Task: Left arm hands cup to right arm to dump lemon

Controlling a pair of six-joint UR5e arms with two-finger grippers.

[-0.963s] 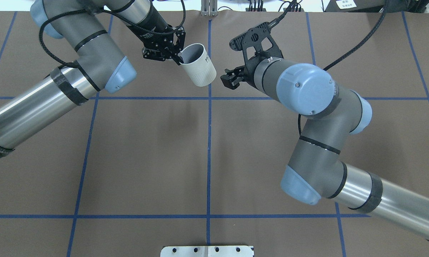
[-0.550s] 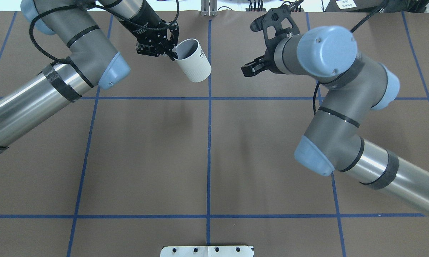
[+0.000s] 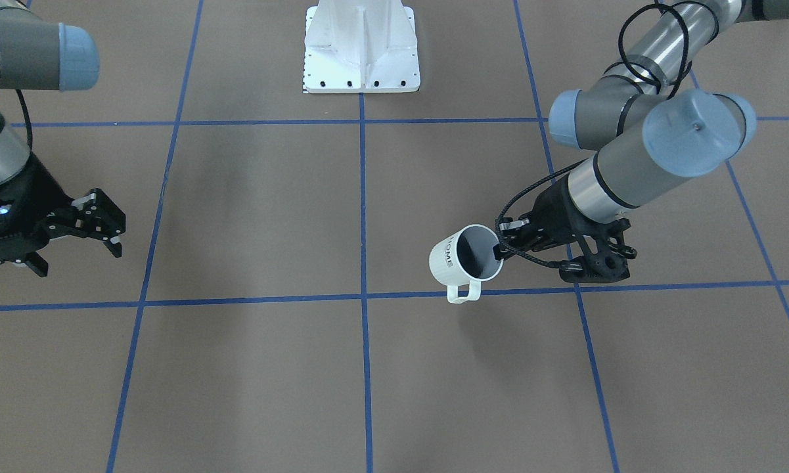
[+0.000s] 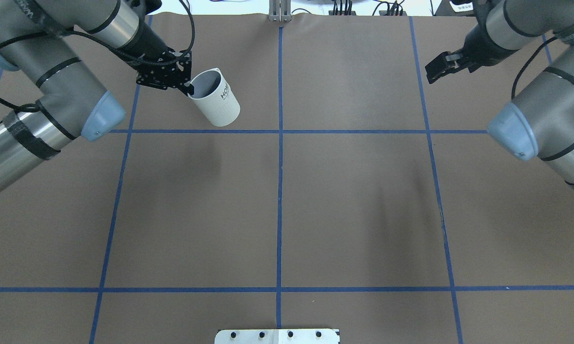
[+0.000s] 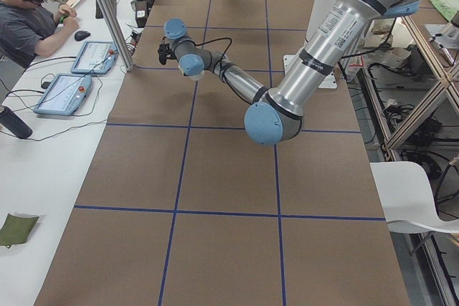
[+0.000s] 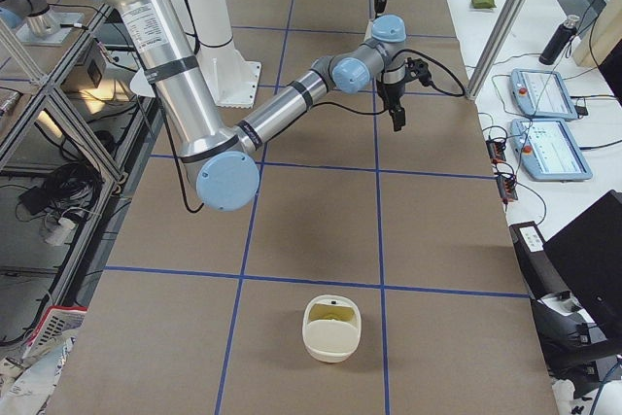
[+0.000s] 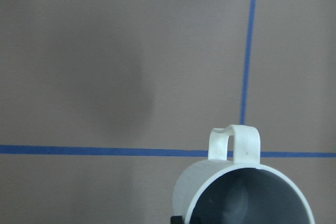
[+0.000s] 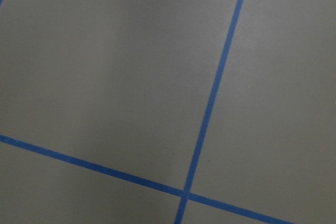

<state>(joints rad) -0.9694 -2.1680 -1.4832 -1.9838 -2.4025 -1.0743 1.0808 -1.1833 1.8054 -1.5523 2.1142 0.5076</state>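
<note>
The white cup (image 4: 217,101) with black letters on its side hangs tilted above the table at the far left. My left gripper (image 4: 189,88) is shut on its rim, one finger inside the mouth. It also shows in the front view (image 3: 448,261), handle toward the camera, with the left gripper (image 3: 499,249) at its rim. The left wrist view shows its handle and grey inside (image 7: 247,198). No lemon shows in the part of the inside that I see. My right gripper (image 4: 436,71) is open and empty at the far right, well apart from the cup; its spread jaws show in the front view (image 3: 79,256).
The robot's white base plate (image 4: 277,336) sits at the near table edge. In the exterior right view a cream round container (image 6: 331,329) with a yellow-green piece in it stands near that end of the table. An operator (image 5: 25,26) sits beside the table.
The arms have drawn apart. My left gripper carried the cup to the left. My right gripper swung away to the far right, so the gap to the cup has grown wide.
</note>
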